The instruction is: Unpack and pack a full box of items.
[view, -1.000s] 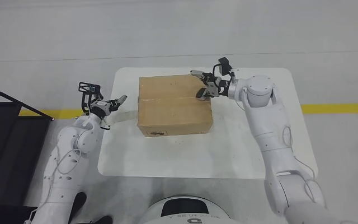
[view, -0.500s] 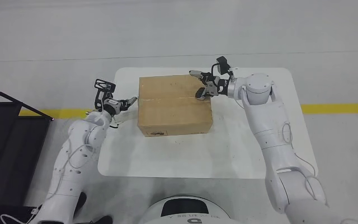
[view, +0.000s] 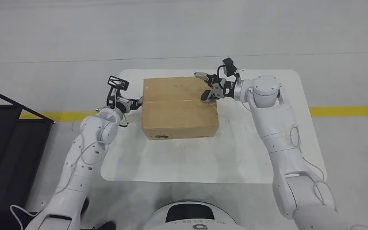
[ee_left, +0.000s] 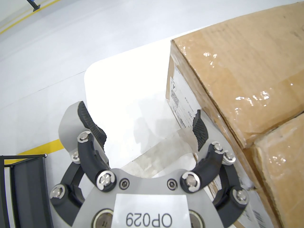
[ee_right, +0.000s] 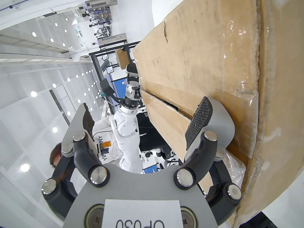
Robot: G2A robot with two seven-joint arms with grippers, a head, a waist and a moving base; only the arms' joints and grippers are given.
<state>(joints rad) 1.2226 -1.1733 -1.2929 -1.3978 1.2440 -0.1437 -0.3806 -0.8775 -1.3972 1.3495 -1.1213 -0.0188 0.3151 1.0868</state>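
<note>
A closed brown cardboard box (view: 179,107) with tape along its top seam stands on the white table (view: 230,155). My left gripper (view: 135,103) is open at the box's left end, one fingertip (ee_left: 199,129) close to the labelled side wall (ee_left: 180,105) near the top edge. A strip of clear tape (ee_left: 163,148) lies on the table under it. My right gripper (view: 205,86) is open at the box's right end, over the top seam (ee_right: 166,105), one pad (ee_right: 198,123) resting by the flap's edge (ee_right: 180,117). The box (ee_right: 213,60) flaps are down.
A black rack (view: 17,132) stands on the floor to the left of the table. A yellow floor line (view: 339,111) shows on both sides of the table. Bare table lies in front of the box and to its right.
My left gripper has moved right, from beyond the table's left edge up to the box's left end. The right gripper has barely moved.
</note>
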